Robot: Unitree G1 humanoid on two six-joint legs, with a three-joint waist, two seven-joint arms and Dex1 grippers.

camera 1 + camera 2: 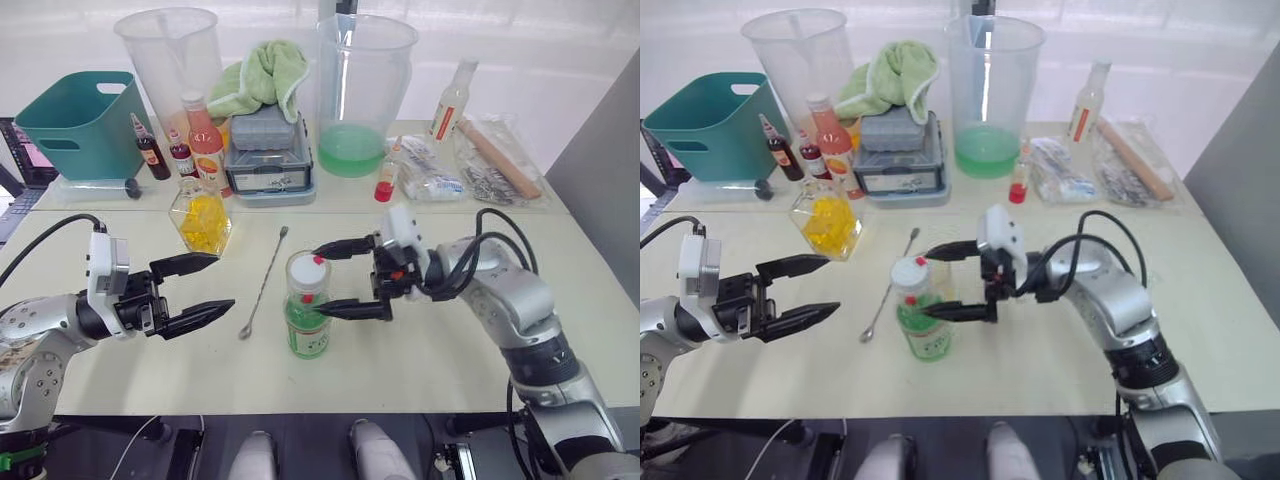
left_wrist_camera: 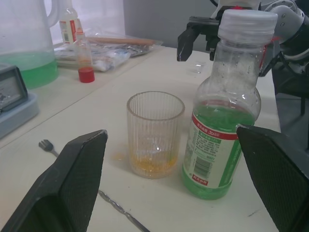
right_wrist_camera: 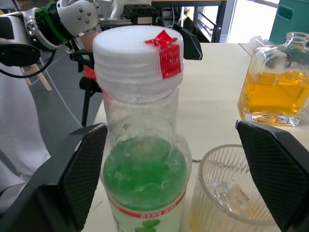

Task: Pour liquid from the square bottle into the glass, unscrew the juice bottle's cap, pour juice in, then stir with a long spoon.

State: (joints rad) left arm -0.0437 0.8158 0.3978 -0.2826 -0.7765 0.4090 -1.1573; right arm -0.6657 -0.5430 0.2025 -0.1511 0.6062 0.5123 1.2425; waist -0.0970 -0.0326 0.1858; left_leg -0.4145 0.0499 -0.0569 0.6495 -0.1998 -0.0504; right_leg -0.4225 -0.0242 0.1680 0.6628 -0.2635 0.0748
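The juice bottle stands upright near the middle of the table, its long axis vertical, green liquid filling the lower part and the white cap seated on the neck with a small red tag on top. Just behind it, almost touching, sits the glass, ribbed and clear, with a thin layer of yellow liquid at the bottom. So the first pour looks done, and by my reading the cap comes next.

Here is the relation that matters: the right gripper has its fingers spread wide and sits right at the bottle, one finger at about cap height on the far side, the other level with it on the near side. The cap lies just to the robot's left of that gripper, within the open span but not touched. The left gripper is also spread open, empty, pointing at the bottle from the other side but well apart. The right arm is clearly the nearer one.

The long spoon lies flat on the table between the left gripper and the bottle, bowl end toward the robot. The square bottle stands beyond it, tilted a little in the head view, yellow contents inside.
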